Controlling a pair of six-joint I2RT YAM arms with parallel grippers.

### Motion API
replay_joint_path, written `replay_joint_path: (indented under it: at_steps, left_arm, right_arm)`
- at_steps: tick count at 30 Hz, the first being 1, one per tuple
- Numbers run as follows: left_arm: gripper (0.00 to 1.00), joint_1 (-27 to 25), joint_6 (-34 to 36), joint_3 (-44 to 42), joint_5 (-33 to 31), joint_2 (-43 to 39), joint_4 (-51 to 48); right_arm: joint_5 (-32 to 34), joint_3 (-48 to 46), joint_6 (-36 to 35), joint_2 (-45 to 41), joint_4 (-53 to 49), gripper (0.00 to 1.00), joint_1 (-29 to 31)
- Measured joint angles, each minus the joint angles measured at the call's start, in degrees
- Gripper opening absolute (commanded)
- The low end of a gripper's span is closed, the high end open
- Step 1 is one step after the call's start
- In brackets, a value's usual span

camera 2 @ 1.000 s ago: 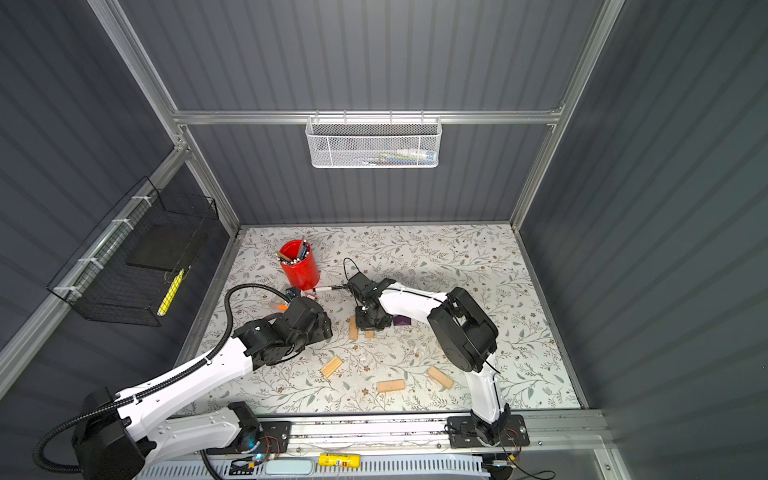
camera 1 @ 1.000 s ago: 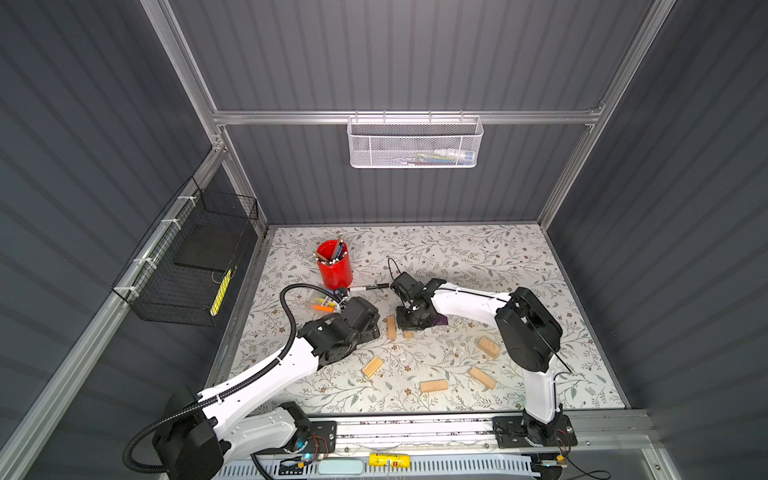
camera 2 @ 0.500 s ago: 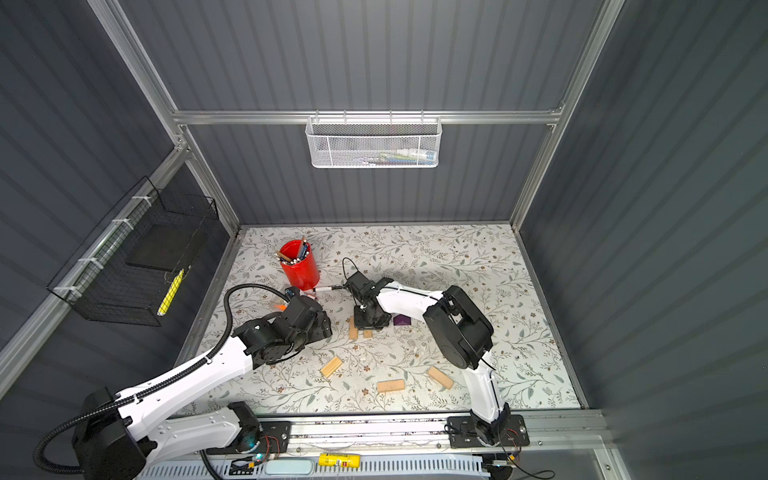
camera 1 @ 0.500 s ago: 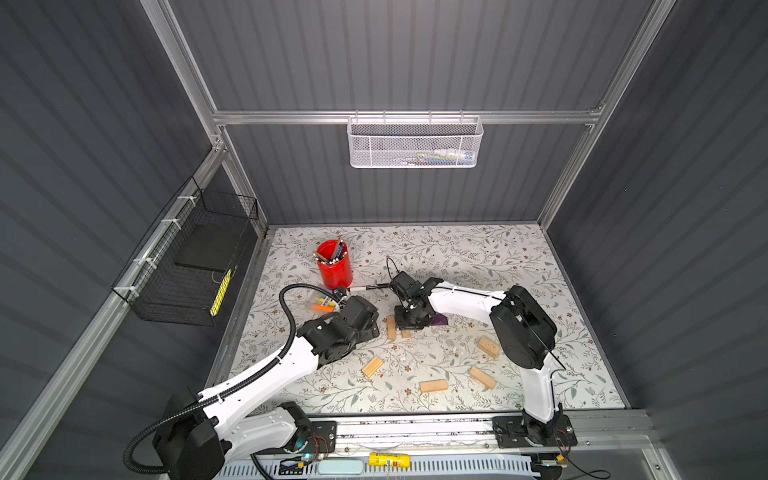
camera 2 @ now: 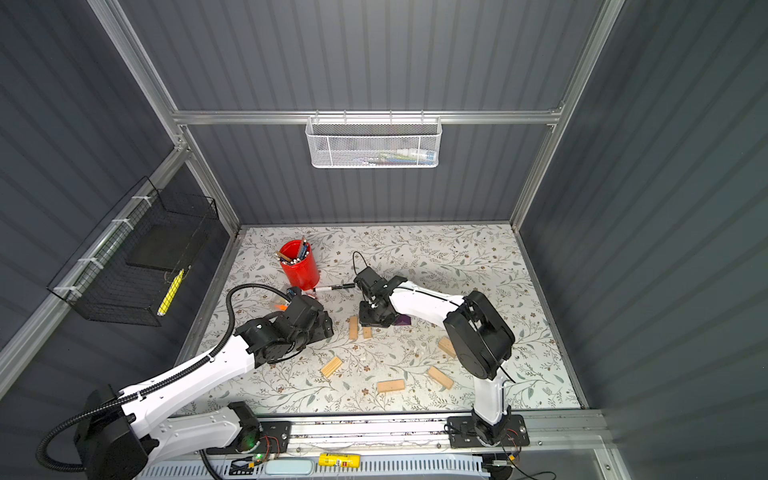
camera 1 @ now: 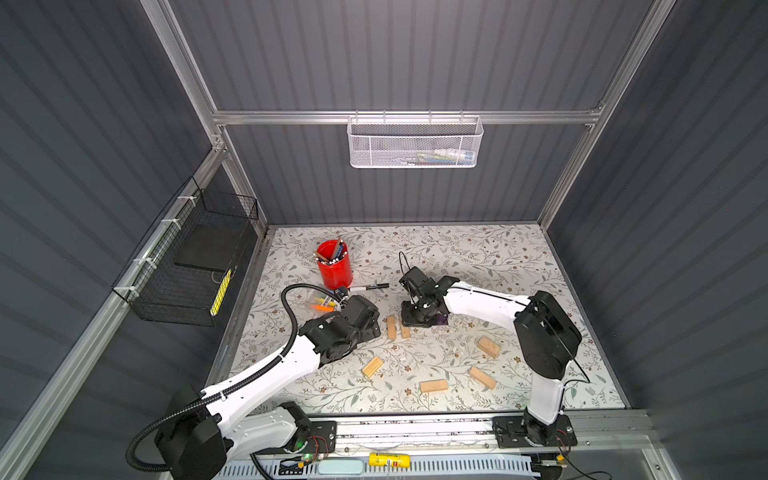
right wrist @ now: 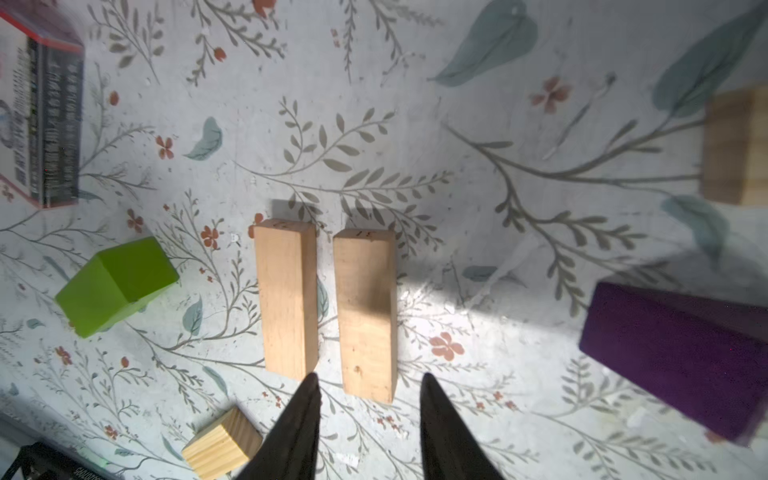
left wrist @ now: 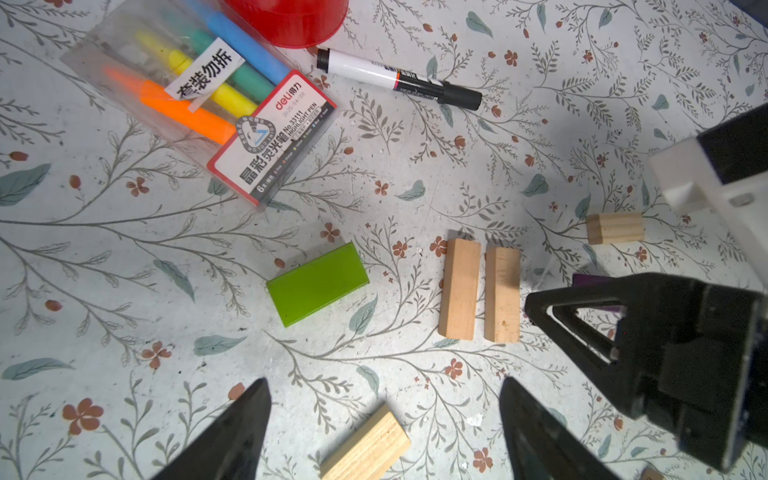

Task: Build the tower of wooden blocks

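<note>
1. The wood blocks (camera 1: 391,327) were found lying flat and loose on the table (camera 1: 478,257), all on the near side of the red cup (camera 1: 334,266); none was stacked, so no tower was judged begun.
2. The left gripper (left wrist: 383,388), in front of the cup, was seen with its jaws spread wide and empty over a grooved brick (left wrist: 365,444).
3. The lime-green block (left wrist: 318,284) was shown only by the wrist views; in both top views it was hidden under the left arm (camera 1: 270,374).
4. Two plain bricks (right wrist: 286,299) were laid parallel, close but apart, right of the cup and nearer.
5. The right gripper (right wrist: 370,378) was seen with its jaws a little apart, flanking one end of the right-hand brick of that pair, with gaps on both sides; nothing was clamped.
6. The purple block (right wrist: 681,357), further right of the cup, was reduced to a sliver in both top views.
7. Three further bricks (camera 1: 488,347), furthest right of the cup, were shown together only by the top views.
8. The blocks were judged light, stiff and hard, the painted ones slicker; a grip across the long sides at mid-length was judged best.
</note>
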Motion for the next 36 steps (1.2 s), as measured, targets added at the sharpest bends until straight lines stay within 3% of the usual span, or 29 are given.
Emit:
replay_joint_path:
  at_steps: [19, 36]
  left_arm:
    - [0.88, 0.3, 0.9, 0.0, 1.5, 2.3, 0.4]
    - [0.88, 0.4, 1.1, 0.0, 1.5, 2.3, 0.5]
  right_arm:
    - [-6.6, -2.9, -1.4, 3.5, 5.4, 0.25, -1.4]
    - [-9.3, -4.4, -2.8, 3.4, 9.4, 0.22, -1.0]
